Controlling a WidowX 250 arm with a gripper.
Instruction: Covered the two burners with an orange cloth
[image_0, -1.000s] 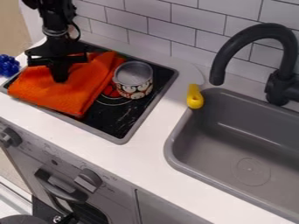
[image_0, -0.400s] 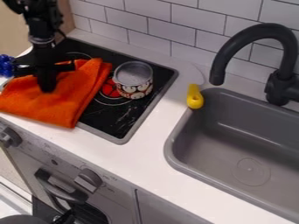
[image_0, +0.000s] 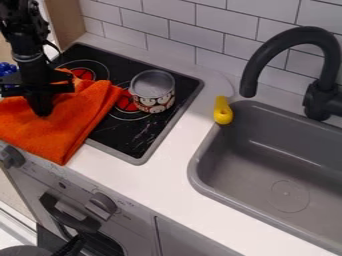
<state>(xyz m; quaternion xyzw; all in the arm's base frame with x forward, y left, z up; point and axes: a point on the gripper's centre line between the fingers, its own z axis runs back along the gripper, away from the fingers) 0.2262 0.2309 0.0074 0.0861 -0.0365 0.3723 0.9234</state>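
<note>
The black gripper (image_0: 41, 107) hangs at the left over the orange cloth (image_0: 67, 125), its tips down against the fabric; how far apart they stand is hidden. The cloth lies folded over the front left of the black stove top (image_0: 130, 135) and hangs past its front edge onto the counter. One red burner (image_0: 83, 73) shows behind the cloth. A second burner (image_0: 125, 102) shows between the cloth's right corner and a patterned metal pot (image_0: 152, 91), which stands partly on it.
Right of the stove lies a yellow object (image_0: 222, 111) by the grey sink (image_0: 267, 150), with a black faucet (image_0: 287, 37) above it. A blue bumpy object (image_0: 8, 68) sits at the far left behind the arm. Tiled wall runs behind.
The gripper and the orange cloth have moved left and toward the front together, uncovering the rear left burner and more of the stove top. The pot has stayed put.
</note>
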